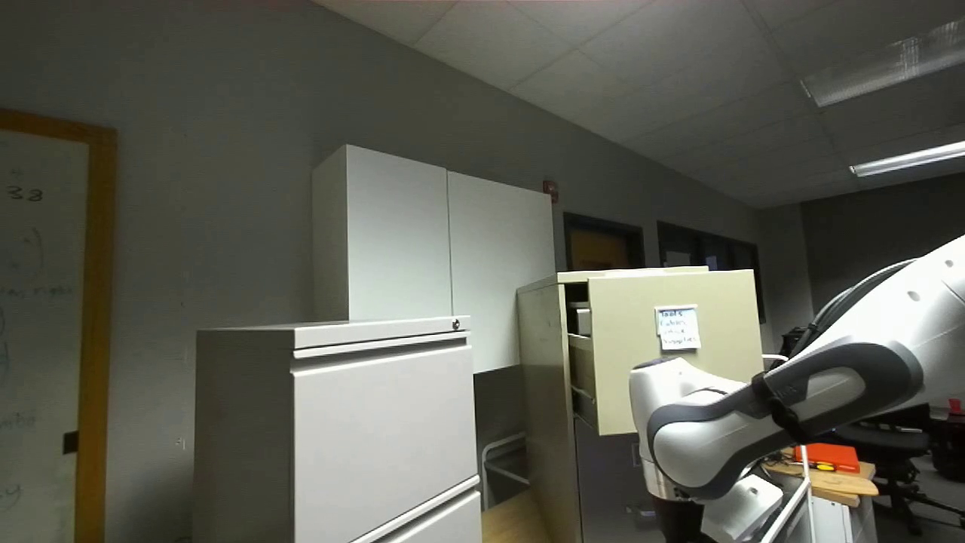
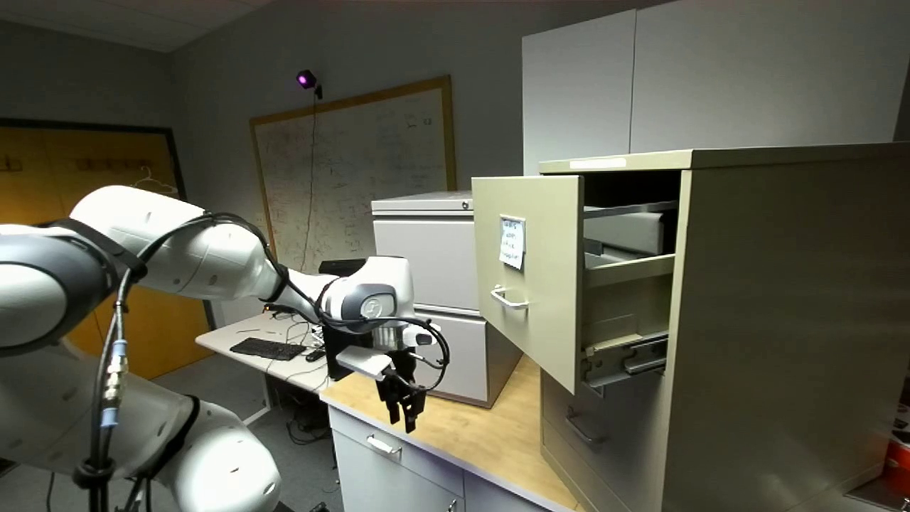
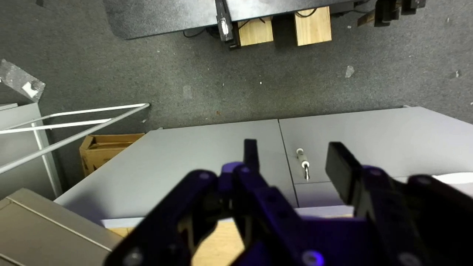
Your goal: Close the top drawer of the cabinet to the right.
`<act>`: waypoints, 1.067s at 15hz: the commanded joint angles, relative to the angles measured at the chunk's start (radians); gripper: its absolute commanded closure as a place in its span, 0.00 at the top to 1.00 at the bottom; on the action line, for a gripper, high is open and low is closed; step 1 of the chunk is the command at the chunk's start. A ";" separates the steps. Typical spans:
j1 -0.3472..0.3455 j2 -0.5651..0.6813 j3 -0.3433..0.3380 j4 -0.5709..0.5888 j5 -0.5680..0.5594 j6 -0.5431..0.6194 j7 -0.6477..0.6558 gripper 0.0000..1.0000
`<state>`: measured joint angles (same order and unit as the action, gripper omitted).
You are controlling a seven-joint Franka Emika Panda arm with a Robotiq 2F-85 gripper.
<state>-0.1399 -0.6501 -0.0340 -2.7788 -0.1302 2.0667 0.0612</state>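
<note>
Closing hadn't got going, as far as I could tell. The cream-beige metal top drawer [image 2: 547, 284], flat rectangular front and all, stuck well out of the tall cream-beige metal filing cabinet [image 2: 785, 320] in both exterior views, with its grey metal rail [image 2: 604, 366] on show. That cabinet was at one end of the pale wood-topped bench [image 2: 508, 434]; couldn't tell if it stood on the top or just past the edge.

The black two-finger gripper [image 2: 402, 418] was empty, fingers [image 3: 251, 153] spread apart with nothing between them in the wrist view. In an exterior view it pointed down by the bench's front edge, nearer the front corner away from the cabinet, with a clear gap to the drawer. So no contact.

What was left? Pretty much the whole job, I reckoned. The gripper needed to rise above that bench edge, square up to the drawer front and shove it straight in till it sat flush. Grabbing the bow-shaped pale metal handle [image 2: 510, 301] probably wasn't necessary; a flat push looked plenty.
</note>
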 commanded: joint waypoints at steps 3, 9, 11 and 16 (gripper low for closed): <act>-0.002 -0.012 -0.003 0.002 -0.011 0.019 0.009 1.00; 0.005 -0.035 0.017 0.011 -0.025 0.069 0.014 1.00; 0.006 -0.046 0.039 0.027 -0.039 0.071 0.036 1.00; -0.006 -0.123 0.101 0.053 -0.100 0.091 0.098 0.59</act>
<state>-0.1362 -0.7132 0.0286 -2.7418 -0.1905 2.1581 0.1051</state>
